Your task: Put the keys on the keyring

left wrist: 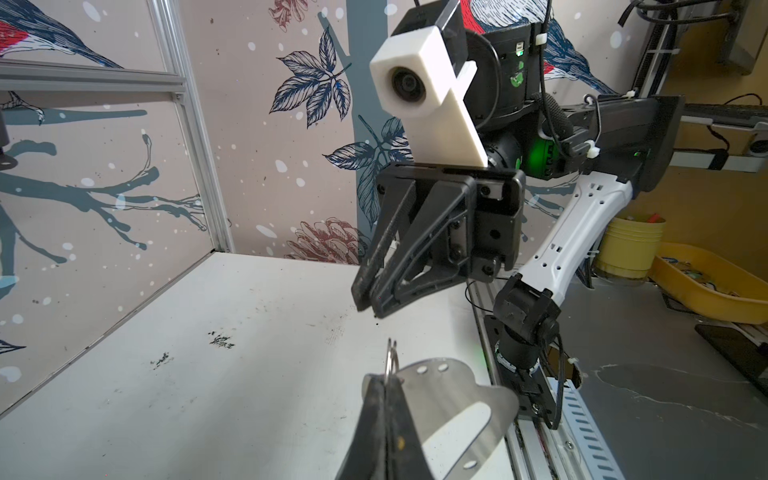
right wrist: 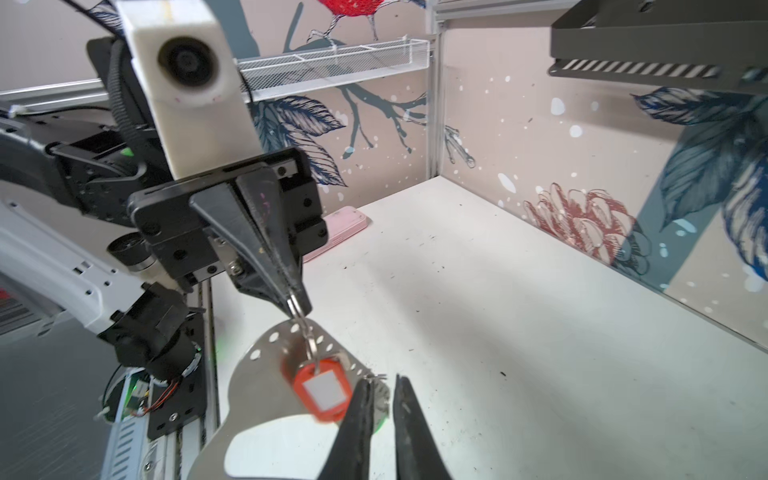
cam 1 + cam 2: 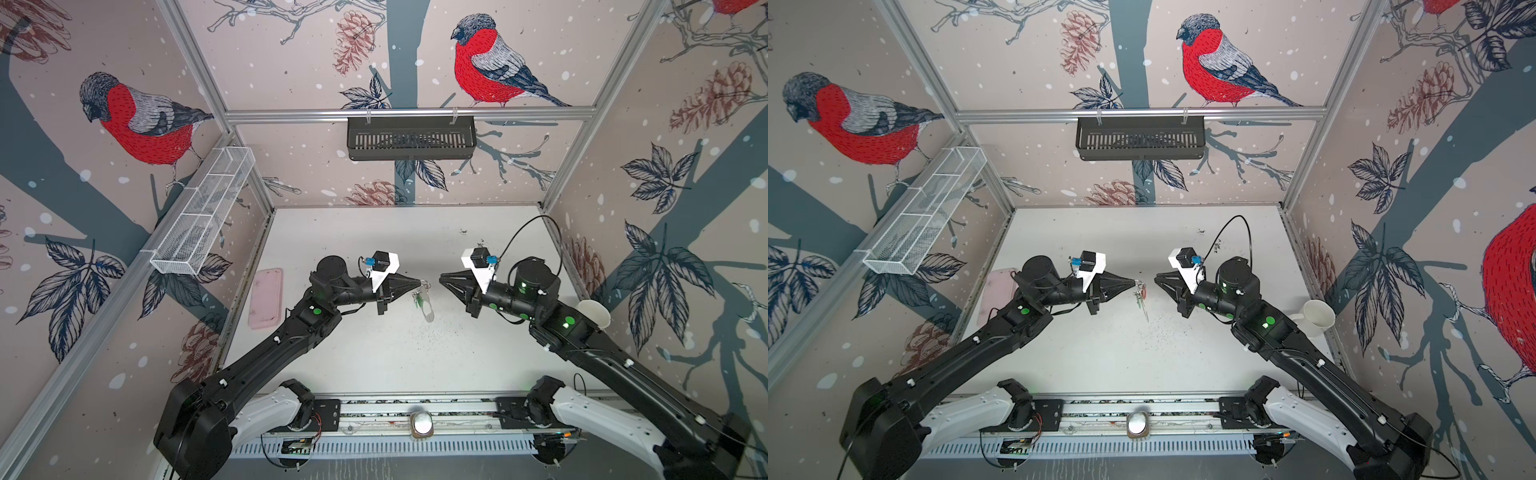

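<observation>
The keyring [image 2: 257,374], a grey curved plate with an oval cutout and edge holes, hangs above the table from a small metal ring. My left gripper [image 2: 297,305] is shut on that ring [image 1: 390,361]. In the top right view the plate [image 3: 428,311] shows nearly edge-on below the left gripper [image 3: 419,283]. A red-orange tag [image 2: 320,390] dangles from a ring in front of the plate. A silver key head with a green glimmer [image 2: 380,401] shows behind my right gripper [image 2: 381,380]. Its jaws stand a narrow gap apart with nothing gripped. In a top view the right gripper [image 3: 441,276] is just right of the keyring, apart from it.
A pink case [image 3: 266,297] lies at the table's left edge. A white cup [image 3: 594,313] stands by the right wall behind the right arm. A black basket [image 3: 411,137] hangs on the back wall and a white wire basket [image 3: 203,216] on the left wall.
</observation>
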### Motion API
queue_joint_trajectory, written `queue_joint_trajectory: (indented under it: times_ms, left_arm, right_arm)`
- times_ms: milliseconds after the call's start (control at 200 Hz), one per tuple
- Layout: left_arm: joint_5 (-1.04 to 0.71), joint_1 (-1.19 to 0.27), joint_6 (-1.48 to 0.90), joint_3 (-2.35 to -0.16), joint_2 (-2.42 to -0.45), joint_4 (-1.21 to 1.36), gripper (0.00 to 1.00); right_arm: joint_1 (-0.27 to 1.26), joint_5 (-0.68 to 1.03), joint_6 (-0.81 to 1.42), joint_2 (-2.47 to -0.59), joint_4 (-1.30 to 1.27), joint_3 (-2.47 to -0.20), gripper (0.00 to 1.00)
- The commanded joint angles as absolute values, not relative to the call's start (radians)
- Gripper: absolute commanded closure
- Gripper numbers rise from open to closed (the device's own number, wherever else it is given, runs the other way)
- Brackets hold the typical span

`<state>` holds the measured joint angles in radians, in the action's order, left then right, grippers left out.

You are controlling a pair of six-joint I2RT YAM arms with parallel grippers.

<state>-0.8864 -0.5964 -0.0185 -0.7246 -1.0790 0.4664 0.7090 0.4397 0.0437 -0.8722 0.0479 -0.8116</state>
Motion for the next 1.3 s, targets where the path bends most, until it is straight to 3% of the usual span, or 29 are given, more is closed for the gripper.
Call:
queue_joint_trajectory:
  times_ms: [0, 145, 846, 1101, 1296]
  left_arm:
    - [-0.925, -0.594, -0.020, -0.735, -1.073, 0.524, 1.00]
    - [-0.925, -0.594, -0.020, -0.731, -1.066, 0.523, 1.00]
    - [-0.939, -0.594, -0.030, -0.723, -1.069, 0.546, 1.00]
    - [-0.945, -0.594, -0.032, -0.720, -1.076, 0.552, 1.00]
    - [-0.951, -0.594, -0.039, -0.717, -1.083, 0.566, 1.00]
  right_arm:
    - [0.738, 0.491, 0.000, -0.883, 0.005, -0.819, 0.86]
    - [0.758, 0.488, -0.005, -0.906, -0.006, -0.822, 0.77]
    - [0.789, 0.497, -0.017, -0.922, -0.013, -0.831, 0.83]
    - [0.790, 0.494, -0.018, -0.920, -0.006, -0.836, 0.77]
    - [0.790, 0.498, -0.023, -0.922, -0.005, -0.842, 0.88]
